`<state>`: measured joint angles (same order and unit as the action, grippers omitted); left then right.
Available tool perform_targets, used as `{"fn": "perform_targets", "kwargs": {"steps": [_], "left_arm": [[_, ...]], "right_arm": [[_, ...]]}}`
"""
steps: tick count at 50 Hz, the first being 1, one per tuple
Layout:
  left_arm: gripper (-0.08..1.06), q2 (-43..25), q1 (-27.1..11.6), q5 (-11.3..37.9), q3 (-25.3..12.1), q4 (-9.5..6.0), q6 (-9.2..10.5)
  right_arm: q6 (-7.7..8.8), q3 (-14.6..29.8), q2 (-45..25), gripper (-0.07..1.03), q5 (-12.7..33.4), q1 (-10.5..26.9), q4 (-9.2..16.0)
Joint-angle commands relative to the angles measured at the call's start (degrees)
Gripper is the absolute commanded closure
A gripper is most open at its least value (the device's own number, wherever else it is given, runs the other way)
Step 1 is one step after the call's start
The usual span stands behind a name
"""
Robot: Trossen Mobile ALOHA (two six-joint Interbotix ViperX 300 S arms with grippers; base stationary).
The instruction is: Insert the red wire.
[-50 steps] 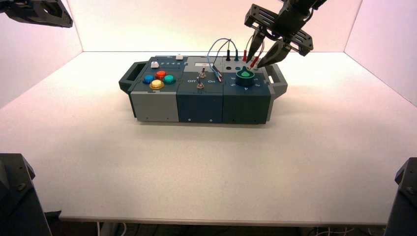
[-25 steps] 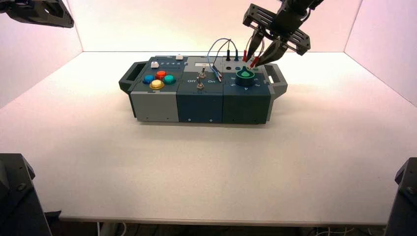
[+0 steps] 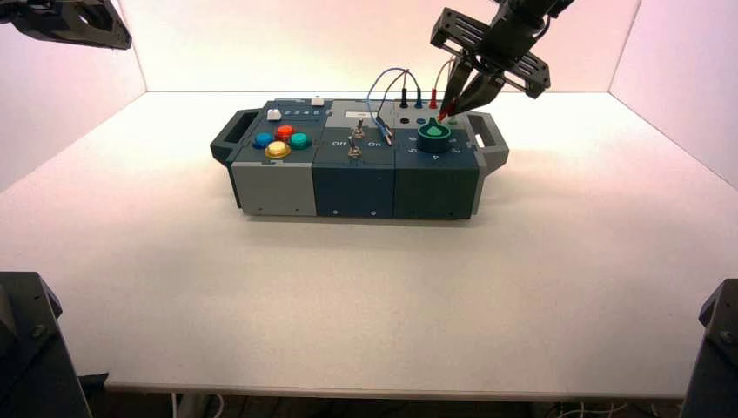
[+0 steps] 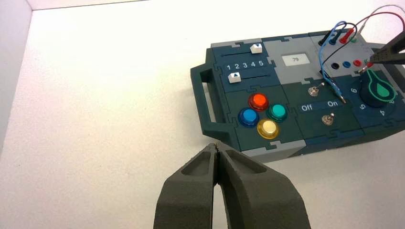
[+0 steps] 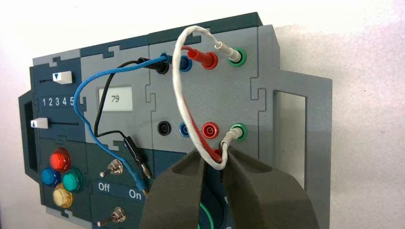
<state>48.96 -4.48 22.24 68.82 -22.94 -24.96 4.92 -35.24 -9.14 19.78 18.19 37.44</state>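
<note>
The red wire (image 5: 191,121) has one bright red plug (image 5: 203,58) seated in the far row's red socket. It runs down behind a white wire (image 5: 179,86). Its free red plug (image 5: 218,155) sits between the fingers of my right gripper (image 5: 215,155), which is shut on it, with the white wire's loop caught there too. The near row's red socket (image 5: 210,130) is empty, just beyond the fingertips. From above, the right gripper (image 3: 451,109) stands over the box's back right, beside the green knob (image 3: 432,135). My left gripper (image 4: 217,147) is shut on nothing, parked high at the far left (image 3: 70,22).
The box (image 3: 348,187) stands mid-table with grab handles at both ends. A blue wire (image 5: 95,124) and a black wire (image 5: 102,102) hang loose over the toggle switches (image 5: 114,167). Coloured buttons (image 4: 260,114) and two sliders (image 4: 243,62) fill the box's left part.
The right gripper's fingers have closed in from wide apart onto the red wire's free plug. It stays over the box's back right corner. The left arm has not moved.
</note>
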Motion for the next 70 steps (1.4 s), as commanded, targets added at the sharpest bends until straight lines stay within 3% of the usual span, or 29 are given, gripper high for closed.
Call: {"fn": "perform_targets", "kwargs": {"steps": [1, 8, 36, 41, 50, 57, 61, 70], "left_arm": [[1.01, -0.3, -0.6, -0.5, -1.8, -0.18, -0.09], [1.01, -0.3, -0.6, -0.4, -1.8, -0.09, -0.09], [1.01, -0.4, -0.7, -0.5, -1.8, -0.18, -0.09], [1.01, -0.4, -0.6, -0.5, -1.8, -0.18, -0.09], [1.01, -0.4, -0.6, -0.5, -1.8, -0.18, -0.09], [1.01, -0.4, -0.7, -0.5, -1.8, -0.18, -0.09], [1.01, -0.4, -0.6, -0.5, -1.8, -0.18, -0.09], [1.01, -0.4, -0.9, -0.2, -2.0, -0.18, -0.09]], "right_arm": [[0.35, 0.2, 1.1, 0.93, -1.1, 0.0, -0.5], [0.62, -0.4, 1.5, 0.98, -1.7, 0.0, -0.6], [0.70, -3.6, 8.5, 0.98, -1.1, 0.4, -0.7], [0.79, -3.3, 9.1, 0.98, -0.5, 0.4, -1.7], [0.70, -1.7, 8.0, 0.98, 1.5, 0.6, -5.8], [0.79, -0.4, 6.8, 0.98, 2.5, 1.3, -10.8], [0.70, 0.4, 6.3, 0.98, 2.5, 3.1, -16.1], [0.62, 1.3, 6.2, 0.98, 1.9, 5.3, -21.3]]}}
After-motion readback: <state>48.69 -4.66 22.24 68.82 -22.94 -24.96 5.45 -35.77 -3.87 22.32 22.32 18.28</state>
